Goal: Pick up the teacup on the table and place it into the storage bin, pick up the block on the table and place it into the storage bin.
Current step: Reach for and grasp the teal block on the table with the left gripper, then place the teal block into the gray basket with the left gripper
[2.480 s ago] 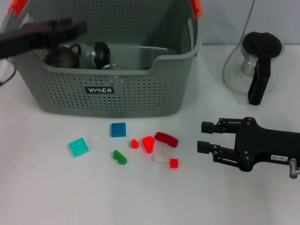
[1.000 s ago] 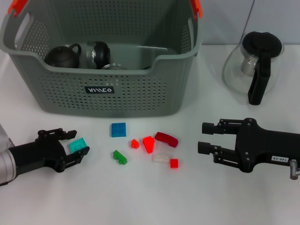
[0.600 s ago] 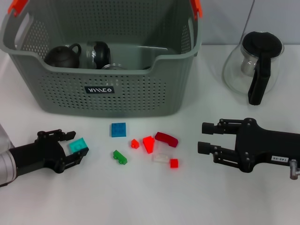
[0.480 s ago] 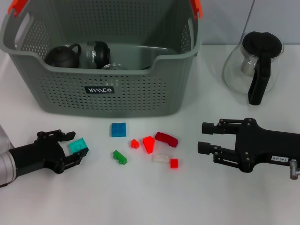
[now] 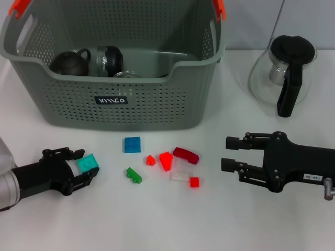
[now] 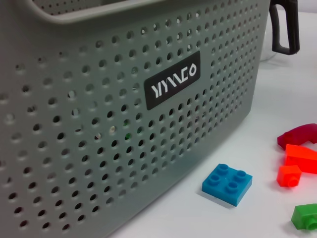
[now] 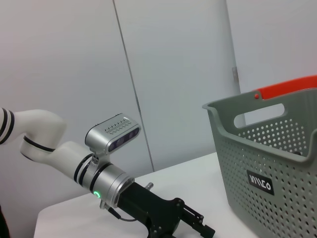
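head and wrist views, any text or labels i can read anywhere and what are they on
"YIYYCO", roughly, in stylised white letters whose exact spelling is uncertain: on the small black label on the front wall of the storage bin.
White sticker on the right arm, behind the right gripper: small printed characters, roughly "140-08", exact reading uncertain.
Blocks, glass pot and left gripper: no text visible.

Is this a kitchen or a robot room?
Probably a robot test room, not a kitchen. A plain white table holds toy blocks, a grey storage bin and a glass pot, with bare pale walls behind.
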Controlling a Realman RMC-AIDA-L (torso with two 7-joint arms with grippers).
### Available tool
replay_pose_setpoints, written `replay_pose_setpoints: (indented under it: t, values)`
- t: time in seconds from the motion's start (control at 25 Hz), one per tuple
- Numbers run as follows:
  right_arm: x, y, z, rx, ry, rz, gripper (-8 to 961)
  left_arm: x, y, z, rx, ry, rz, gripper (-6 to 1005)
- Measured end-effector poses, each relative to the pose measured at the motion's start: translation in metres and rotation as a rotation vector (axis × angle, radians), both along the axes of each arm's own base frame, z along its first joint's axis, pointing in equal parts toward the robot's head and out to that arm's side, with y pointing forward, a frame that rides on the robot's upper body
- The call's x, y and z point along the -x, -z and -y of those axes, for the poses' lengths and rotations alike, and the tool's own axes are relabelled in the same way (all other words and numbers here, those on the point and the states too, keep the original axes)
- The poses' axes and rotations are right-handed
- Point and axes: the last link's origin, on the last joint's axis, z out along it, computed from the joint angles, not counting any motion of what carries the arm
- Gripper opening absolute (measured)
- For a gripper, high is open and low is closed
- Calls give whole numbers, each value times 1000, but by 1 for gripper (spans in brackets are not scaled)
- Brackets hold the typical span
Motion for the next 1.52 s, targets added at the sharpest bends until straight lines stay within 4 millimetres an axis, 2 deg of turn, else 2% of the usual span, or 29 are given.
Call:
replay_pose_setpoints:
  t: [0.4,0.64,0.76,0.92,1.08,1.2,1.36,1.52]
  values:
    - [0,0,0,0,0,0,523,2,1,0,-4,-5,-20,567]
    - [0,0,0,1,0,0,523,3,-1,-1,-13,-11,-20,418]
    - [0,0,0,1,0,-1,523,-1,-7,0,-23,-11,30,412]
    - [0,0,1,5,-4,-4,524,-19,-31,5,-21,18,201,429]
    - [1,-1,1,5,-6,-4,524,-47,-68,10,-27,135,425,446]
    - [1,-1,0,5,-7,-4,523,-66,-92,6,-51,192,575,458]
    - [1,-1,0,5,-8,-4,524,-93,-122,-15,-79,227,731,475]
    - [2,0,0,5,-8,-4,524,-123,-139,-52,-51,165,756,492]
